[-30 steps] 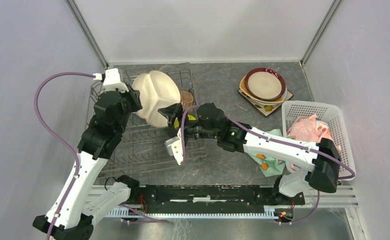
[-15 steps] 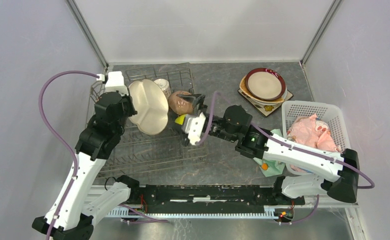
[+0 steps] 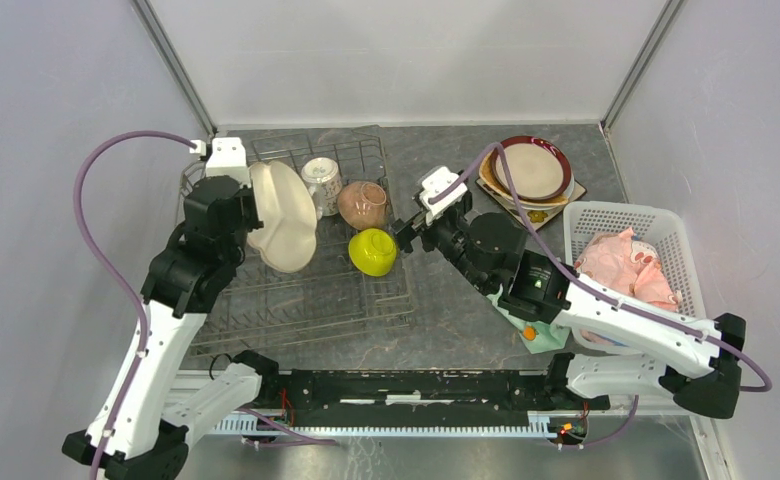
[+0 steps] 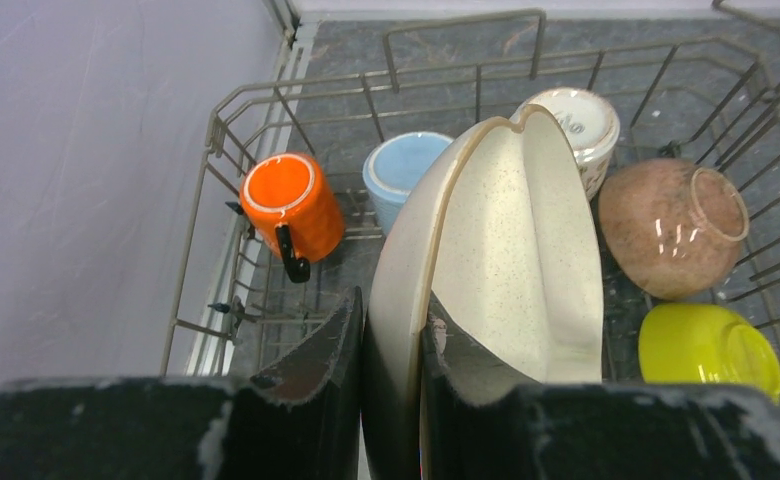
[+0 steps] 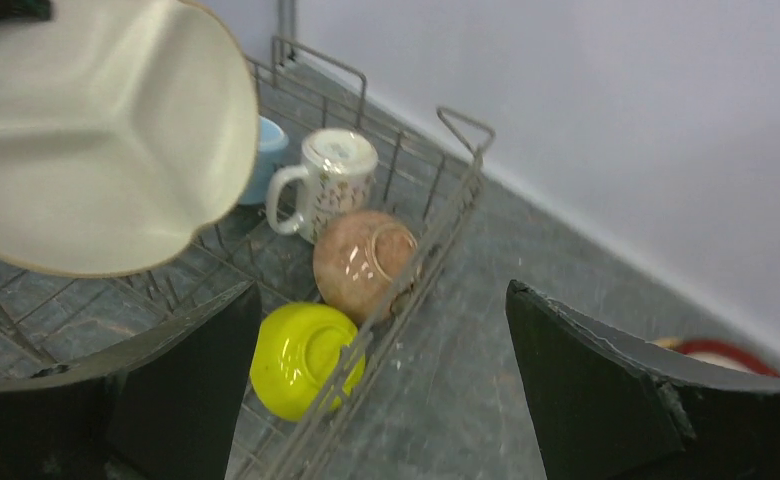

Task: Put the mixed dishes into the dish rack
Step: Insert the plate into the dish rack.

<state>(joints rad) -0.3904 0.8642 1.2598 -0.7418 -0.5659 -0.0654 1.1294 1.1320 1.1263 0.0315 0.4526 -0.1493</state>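
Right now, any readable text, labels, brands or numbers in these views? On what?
No readable text in any view.
White patterned mug: dark marks on its upward face, too blurred to read.
Dish rack: no lettering visible.

Lit brightly and evenly from overhead; only faint soft shadows beneath the grey metal wire dish rack (image 3: 296, 300). Small white glints on the glossy tan round bowl (image 4: 672, 228). Top view crisp. Right wrist view soft, motion-smeared; near black fingers (image 5: 606, 400) dark, unfocused.
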